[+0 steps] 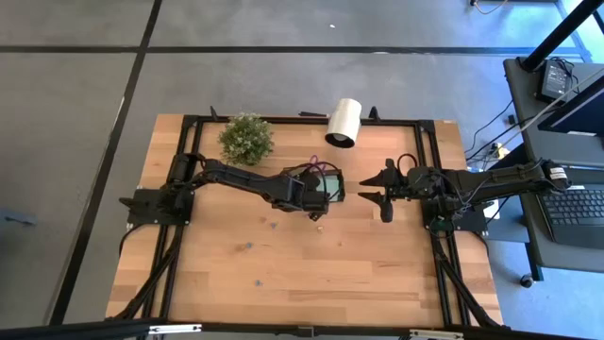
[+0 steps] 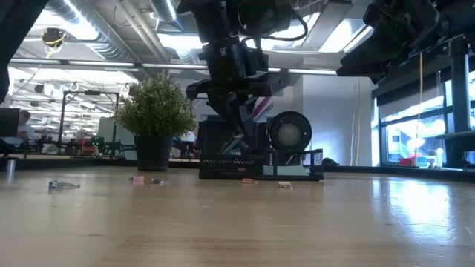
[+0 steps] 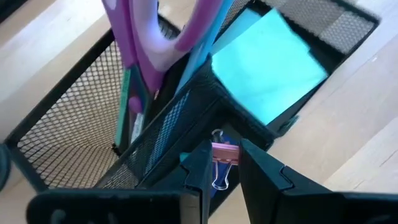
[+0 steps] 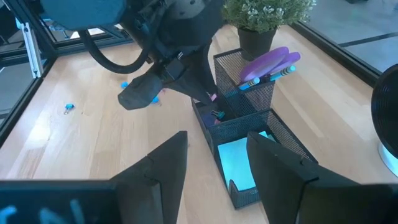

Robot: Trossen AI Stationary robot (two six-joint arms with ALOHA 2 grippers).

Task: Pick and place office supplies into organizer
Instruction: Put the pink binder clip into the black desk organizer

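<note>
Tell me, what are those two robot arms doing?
They're tidying a desk. The left gripper holds a small pink clip over the black organizer, which already has scissors and a sticky pad inside. The right gripper waits open beside it. A few little clips remain on the table.

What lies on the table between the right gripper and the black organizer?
Nothing: in the high view the stretch of table between the right gripper and the organizer is bare wood. The right wrist view shows the same.
</note>
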